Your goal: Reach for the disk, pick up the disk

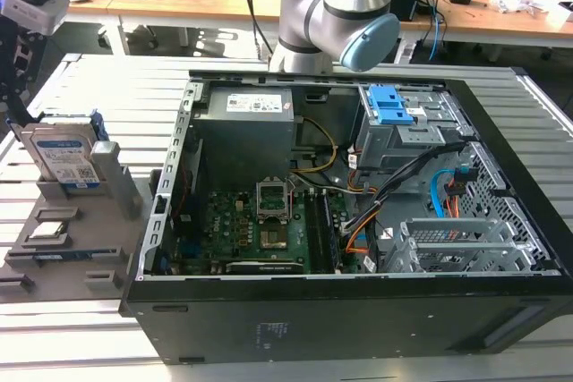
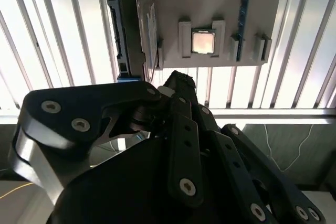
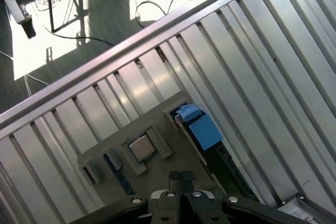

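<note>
My gripper (image 2: 176,80) hangs over the grey holder (image 2: 210,3) with its fingers drawn together and nothing between them. In the first wrist view the gripper (image 3: 181,176) shows its two tips pressed side by side. The disk (image 2: 134,24) stands on edge in a slot at one end of the holder, framed by its blue bracket. I am not touching it; my tips are near it but apart from it. In the first wrist view the disk (image 3: 203,128) shows mostly as that blue bracket, seen edge-on, at the side of the holder (image 3: 178,153). A small square chip (image 2: 203,41) lies flat in a recess of the holder, between the disk and a thin blue board (image 2: 242,19) that stands on edge in another slot; the chip (image 3: 140,148) is plain in both wrist views. In the exterior view the disk (image 1: 61,154) sits upright at the exterior view's left, its white label facing the camera. The holder (image 1: 89,239) lies on the slatted metal table (image 1: 107,87), just beside the open computer case (image 1: 358,319). My arm (image 1: 336,6) rises behind the case.
</note>
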Controlling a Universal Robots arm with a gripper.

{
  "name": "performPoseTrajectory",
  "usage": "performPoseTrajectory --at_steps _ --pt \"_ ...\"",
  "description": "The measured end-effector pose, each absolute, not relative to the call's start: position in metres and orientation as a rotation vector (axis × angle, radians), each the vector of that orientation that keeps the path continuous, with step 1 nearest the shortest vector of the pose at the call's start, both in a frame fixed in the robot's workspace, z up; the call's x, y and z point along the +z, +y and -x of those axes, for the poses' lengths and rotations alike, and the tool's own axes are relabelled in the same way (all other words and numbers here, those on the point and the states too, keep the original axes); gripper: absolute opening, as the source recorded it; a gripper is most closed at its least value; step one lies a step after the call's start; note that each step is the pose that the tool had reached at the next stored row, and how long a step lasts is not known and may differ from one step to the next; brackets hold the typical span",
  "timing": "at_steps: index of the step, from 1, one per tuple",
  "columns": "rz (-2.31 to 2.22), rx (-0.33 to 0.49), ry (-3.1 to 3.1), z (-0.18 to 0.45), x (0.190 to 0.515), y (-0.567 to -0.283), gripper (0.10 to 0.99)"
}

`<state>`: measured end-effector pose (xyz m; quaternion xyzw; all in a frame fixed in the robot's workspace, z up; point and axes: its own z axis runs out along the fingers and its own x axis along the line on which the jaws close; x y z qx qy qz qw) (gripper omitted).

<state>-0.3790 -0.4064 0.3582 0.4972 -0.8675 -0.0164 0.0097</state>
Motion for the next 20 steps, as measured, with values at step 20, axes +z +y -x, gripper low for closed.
performPoseTrajectory --at_steps 20 --pt "-1.825 -0.048 -2.529 0.378 0.3582 -0.4064 0.106"
